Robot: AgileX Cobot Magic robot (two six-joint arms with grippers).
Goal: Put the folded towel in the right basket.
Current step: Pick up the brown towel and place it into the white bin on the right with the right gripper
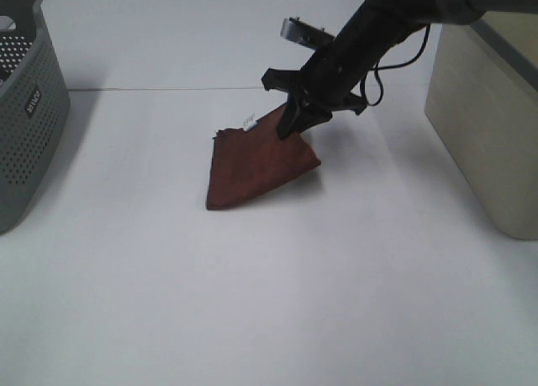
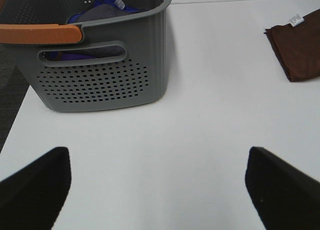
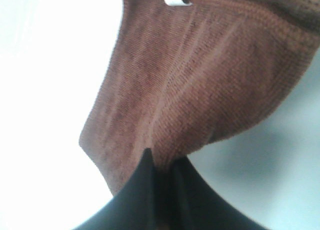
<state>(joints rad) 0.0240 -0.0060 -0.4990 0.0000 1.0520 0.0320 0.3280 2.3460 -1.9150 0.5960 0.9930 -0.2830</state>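
The folded towel (image 1: 256, 163) looks soft, thin and light; it sags where it is lifted, so it will likely droop and swing when carried; its cloth looks rough, so it should not slip out easily; one corner is up in the air and the low end rests on the white table (image 1: 252, 310); a small white tag (image 1: 250, 122) sits on the raised edge; the right gripper (image 1: 298, 117) is pinched tight on that raised corner, a good place to hold if all the layers are caught; the beige right basket (image 1: 487, 125) stands well apart on the right; the grey basket with holes (image 1: 25, 125) stands far left; the left gripper (image 2: 157, 182) is spread wide and holds nothing.
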